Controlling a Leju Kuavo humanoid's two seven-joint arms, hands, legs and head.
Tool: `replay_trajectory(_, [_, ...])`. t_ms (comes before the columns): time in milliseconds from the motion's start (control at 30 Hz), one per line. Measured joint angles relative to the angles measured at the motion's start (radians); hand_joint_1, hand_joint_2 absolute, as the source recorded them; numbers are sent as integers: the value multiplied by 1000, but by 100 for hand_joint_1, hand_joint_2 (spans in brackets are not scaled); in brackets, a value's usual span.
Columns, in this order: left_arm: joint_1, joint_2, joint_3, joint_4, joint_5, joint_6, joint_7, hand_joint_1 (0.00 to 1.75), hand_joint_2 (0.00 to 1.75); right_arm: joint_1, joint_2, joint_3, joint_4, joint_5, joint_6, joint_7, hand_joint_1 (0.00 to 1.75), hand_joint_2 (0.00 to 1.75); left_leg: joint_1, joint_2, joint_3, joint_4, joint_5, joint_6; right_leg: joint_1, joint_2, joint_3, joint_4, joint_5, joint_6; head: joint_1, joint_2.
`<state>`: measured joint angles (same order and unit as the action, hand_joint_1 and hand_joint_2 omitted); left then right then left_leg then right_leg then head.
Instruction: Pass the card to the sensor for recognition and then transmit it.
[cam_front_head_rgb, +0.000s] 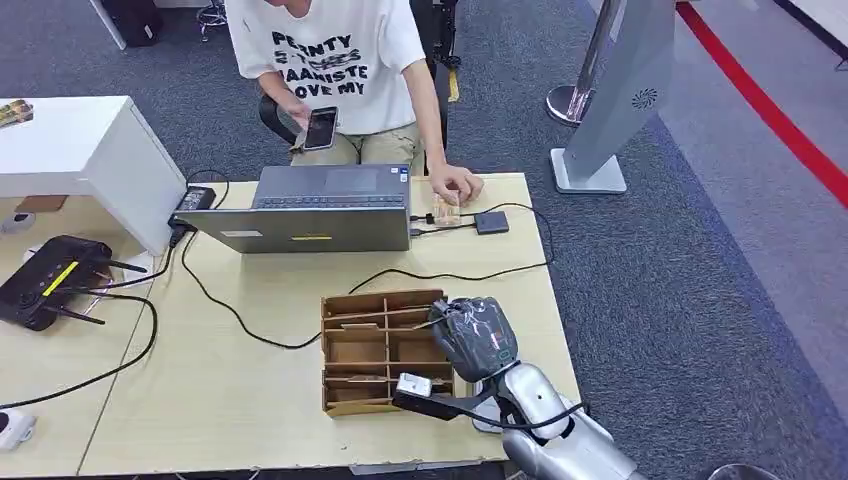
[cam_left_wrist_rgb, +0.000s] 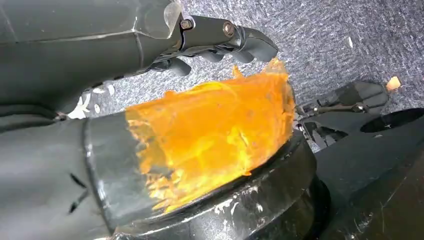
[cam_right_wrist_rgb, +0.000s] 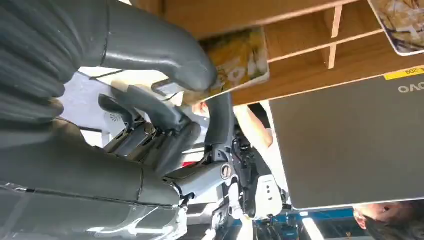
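Nearest the robot, at about five o'clock on the table, the right hand (cam_front_head_rgb: 474, 338) hung over the right-hand edge of the cardboard organizer (cam_front_head_rgb: 350, 372). In the right wrist view its thumb (cam_right_wrist_rgb: 165, 57) and darker fingers (cam_right_wrist_rgb: 165, 120) had pinched the yellow-patterned card (cam_right_wrist_rgb: 240, 57), which sat partly inside a slot of the wooden-looking divider. The card appeared to be held by its outer edge so that it could be drawn clear of the compartment, judging from how little of it lay under the thumb. A second card (cam_right_wrist_rgb: 402, 25) rested in a neighbouring compartment, probably waiting its turn.

The left hand (cam_left_wrist_rgb: 215, 45) hung low over grey carpet, its fingers spread open with nothing between them; an orange wrapping covered its thumb. It seemed simply parked out of the way.

Further off, around twelve o'clock from the organizer, the open laptop (cam_front_head_rgb: 310, 215) stood with its back to the robot. At one o'clock, beside the laptop, a small dark sensor pad (cam_front_head_rgb: 491, 222) lay on a cable, placed within the right arm's reach, presumably so the card could be presented there. A person's hand (cam_front_head_rgb: 455, 185) rested just beyond it, likely ready to receive the card; their other hand held a phone (cam_front_head_rgb: 320, 128).

At nine o'clock, a black router (cam_front_head_rgb: 45, 280) sat on the adjoining table.
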<state>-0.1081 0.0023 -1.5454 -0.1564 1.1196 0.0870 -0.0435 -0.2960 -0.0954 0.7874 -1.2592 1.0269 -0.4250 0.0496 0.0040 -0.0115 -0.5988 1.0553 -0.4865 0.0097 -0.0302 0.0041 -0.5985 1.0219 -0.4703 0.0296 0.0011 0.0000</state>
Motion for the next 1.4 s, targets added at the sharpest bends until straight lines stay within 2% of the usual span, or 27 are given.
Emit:
replay_trajectory(233, [0, 0, 0, 0, 0, 0, 0, 0, 0, 0, 0, -6, 5, -4, 6, 2, 175, 175, 0, 0, 0, 0, 0, 0, 0, 0, 0, 0, 0, 0, 0, 0])
replay_trajectory(433, [0, 0, 0, 0, 3, 0, -5, 0, 0, 5, 0, -37, -30, -182, 55, -62, 175, 175, 0, 0, 0, 0, 0, 0, 0, 0, 0, 0, 0, 0, 0, 0])
replay_trajectory(600, [0, 0, 0, 0, 3, 0, -6, 0, 0, 6, 0, -39, -34, -193, 57, -65, 175, 175, 0, 0, 0, 0, 0, 0, 0, 0, 0, 0, 0, 0, 0, 0])
replay_trajectory(667, [0, 0, 0, 0, 6, 0, -8, 0, 0, 8, 0, -56, -65, -241, 71, -82, 175, 175, 0, 0, 0, 0, 0, 0, 0, 0, 0, 0, 0, 0, 0, 0])
replay_trajectory(733, [1, 1, 0, 0, 14, 0, -12, 0, 0, 26, -3, -98, -145, -393, 101, -132, 175, 175, 0, 0, 0, 0, 0, 0, 0, 0, 0, 0, 0, 0, 0, 0])
replay_trajectory(900, [1, 1, 0, 0, 23, 3, -20, 0, 0, 44, -16, -144, -235, -501, 114, -175, 175, 175, 0, 0, 0, 0, 0, 0, 0, 0, 0, 0, 0, 0, 0, 0])
replay_trajectory(1100, [2, 2, 0, 0, 28, 3, -23, 0, 0, 52, -28, -179, -327, -584, 134, -211, 175, 175, 0, 0, 0, 0, 0, 0, 0, 0, 0, 0, 0, 0, 0, 0])
replay_trajectory(1400, [1, 2, 0, 0, 16, 8, -29, 0, 0, 23, -28, -177, -356, -609, 154, -221, 175, 175, 0, 0, 0, 0, 0, 0, 0, 0, 0, 0, 0, 0, 0, 0])
